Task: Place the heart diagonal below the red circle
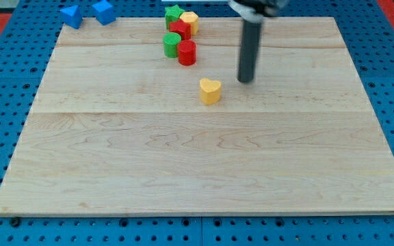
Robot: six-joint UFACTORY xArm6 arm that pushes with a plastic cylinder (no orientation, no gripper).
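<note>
Wooden board (183, 164) carried eight blocks: two blue, two green, two red, one yellow hexagon, plus the yellow heart (210, 90), diagonally below the red circle (187, 52). My tip (245, 80), holding nothing, stood near the heart's right.

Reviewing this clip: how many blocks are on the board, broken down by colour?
Blue: 2, a blue block and a second blue block at the view's top left.
Green: 2, a green star block and a green cylinder block.
Red: 2, a red block and the red cylinder block.
Yellow: 2, a yellow hexagon block and the yellow heart block.
Total: 8
</note>
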